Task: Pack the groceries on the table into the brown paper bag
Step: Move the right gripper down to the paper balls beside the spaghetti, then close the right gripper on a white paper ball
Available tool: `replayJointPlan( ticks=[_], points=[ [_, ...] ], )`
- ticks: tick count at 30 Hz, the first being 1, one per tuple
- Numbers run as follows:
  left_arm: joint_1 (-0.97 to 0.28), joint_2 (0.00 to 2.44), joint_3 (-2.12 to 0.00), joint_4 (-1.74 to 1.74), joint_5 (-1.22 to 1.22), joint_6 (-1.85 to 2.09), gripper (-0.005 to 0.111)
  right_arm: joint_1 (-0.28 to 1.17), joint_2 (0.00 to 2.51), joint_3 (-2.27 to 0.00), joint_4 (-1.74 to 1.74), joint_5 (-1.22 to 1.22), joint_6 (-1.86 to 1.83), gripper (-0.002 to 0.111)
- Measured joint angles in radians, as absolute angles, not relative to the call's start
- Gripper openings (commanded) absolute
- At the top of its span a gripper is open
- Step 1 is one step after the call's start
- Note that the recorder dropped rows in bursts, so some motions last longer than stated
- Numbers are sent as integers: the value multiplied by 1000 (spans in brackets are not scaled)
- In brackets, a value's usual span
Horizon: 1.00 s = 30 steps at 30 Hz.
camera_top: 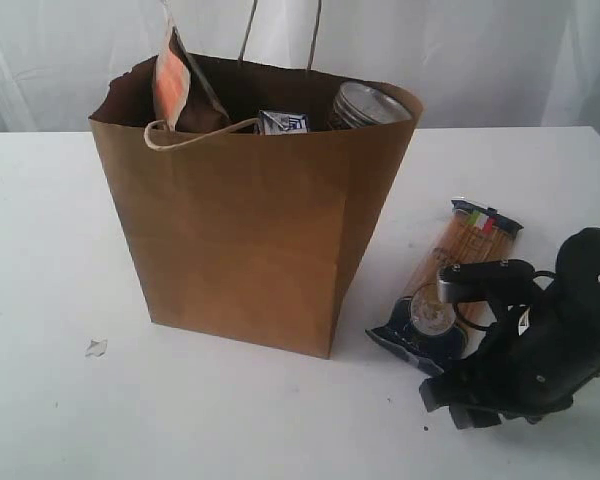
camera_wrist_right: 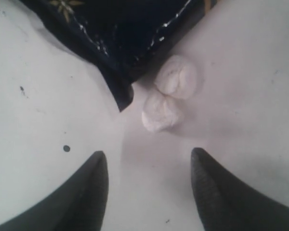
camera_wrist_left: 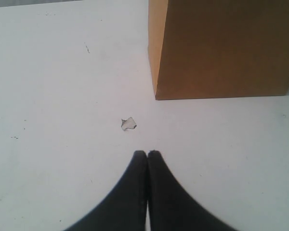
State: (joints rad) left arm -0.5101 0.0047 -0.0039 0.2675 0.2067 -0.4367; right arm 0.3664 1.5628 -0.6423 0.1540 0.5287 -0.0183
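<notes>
In the exterior view the brown paper bag [camera_top: 250,240] stood upright on the table [camera_top: 40,300] with the orange-labelled pouch [camera_top: 175,85], blue-white carton [camera_top: 283,122] and a lidded jar [camera_top: 370,103] showing at its mouth. Only the spaghetti packet [camera_top: 450,290], long, flat and dark-ended, lay unpacked beside it near the right gripper [camera_top: 458,405]. The left wrist view showed the left gripper [camera_wrist_left: 147,155] clenched on nothing near the bag's base and a small scrap [camera_wrist_left: 128,123]. The right wrist view showed parted, empty jaws with the packet's dark end just ahead, beside two white lumps [camera_wrist_right: 168,94].
</notes>
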Motion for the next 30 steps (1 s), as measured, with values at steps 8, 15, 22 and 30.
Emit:
replayJointPlan(
  ticks=[8, 15, 22, 30],
  points=[
    [-510, 5, -4, 268, 207, -437, 1, 366, 1593, -642, 154, 483, -18, 44],
    [-510, 5, -4, 268, 207, -437, 1, 366, 1601, -646, 154, 462, -18, 41],
    [-510, 5, -4, 268, 207, -437, 1, 366, 1639, -666, 154, 458, -18, 41],
    [-510, 5, -4, 268, 207, -437, 1, 366, 1643, -668, 154, 449, -18, 25]
  ],
)
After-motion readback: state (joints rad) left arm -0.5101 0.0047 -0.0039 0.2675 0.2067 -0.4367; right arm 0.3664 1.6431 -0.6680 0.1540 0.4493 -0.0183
